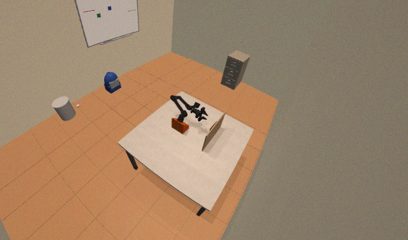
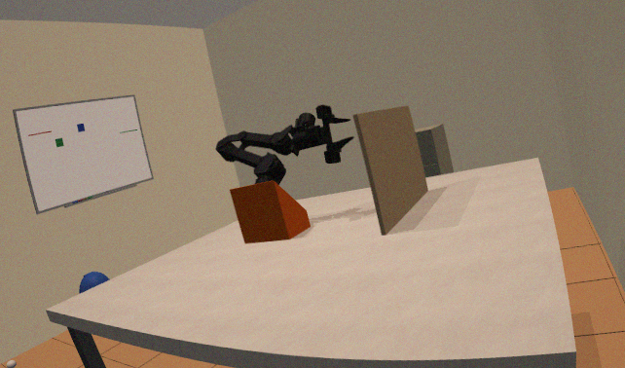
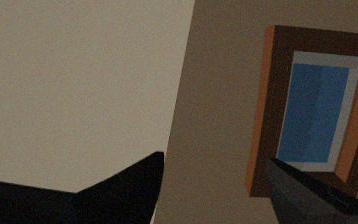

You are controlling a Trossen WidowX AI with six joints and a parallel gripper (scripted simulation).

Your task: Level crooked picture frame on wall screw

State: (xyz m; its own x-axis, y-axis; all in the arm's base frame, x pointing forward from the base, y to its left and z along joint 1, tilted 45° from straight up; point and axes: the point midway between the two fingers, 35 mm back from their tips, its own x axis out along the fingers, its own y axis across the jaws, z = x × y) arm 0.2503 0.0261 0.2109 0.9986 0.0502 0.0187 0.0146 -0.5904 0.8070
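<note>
The picture frame (image 3: 276, 110) has a dark brown front, orange-brown sides, a pale mat and a blue picture. It hangs on the upright brown board (image 1: 213, 133) (image 2: 394, 161) (image 3: 215, 90). The wrist view shows it at the right, its right side cut off and its lower edge partly behind a finger. The top view shows only a sliver of it; the exterior camera sees the board's back. Screw and notched strip are hidden. How level the frame hangs, I cannot tell. My gripper (image 1: 206, 117) (image 2: 350, 128) (image 3: 214, 163) is open and empty, in front of the board, short of the frame.
The orange wedge-shaped block (image 1: 178, 126) (image 2: 260, 214) stands by the arm's base on the pale table (image 1: 168, 159) (image 2: 326, 292). Beyond the table are a filing cabinet (image 1: 233, 71), a blue backpack (image 1: 111, 82) and a grey bin (image 1: 65, 109).
</note>
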